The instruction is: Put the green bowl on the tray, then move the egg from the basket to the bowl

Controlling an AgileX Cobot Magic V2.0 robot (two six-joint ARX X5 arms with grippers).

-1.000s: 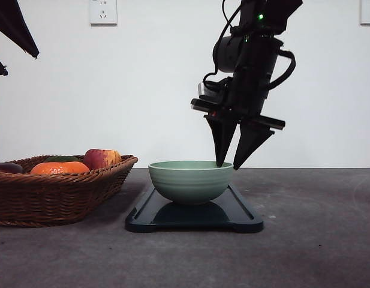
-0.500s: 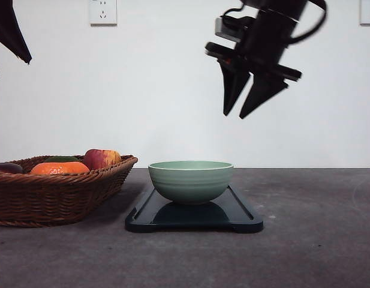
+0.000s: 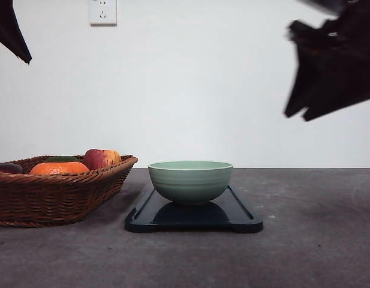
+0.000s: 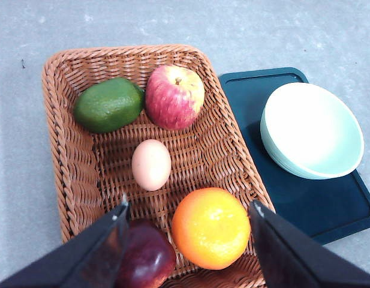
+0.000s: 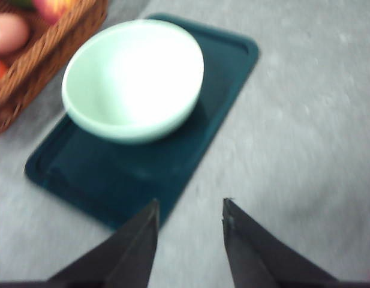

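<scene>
Bowl: pale sage-green round ceramic bowl sits upright on the flat dark blackish-green rectangular tray, toward one end, empty.
Tray: flat on the grey bench, just beside the wide brown woven wicker basket.
Egg: beige egg lies mid-basket, between the open jaws' line and the red apple.
Other fruit: green avocado, orange, dark plum.
Left gripper: above basket, jaws wide apart, holding nothing.
Right gripper: high, off the tray, jaws parted, empty; blurred.
</scene>
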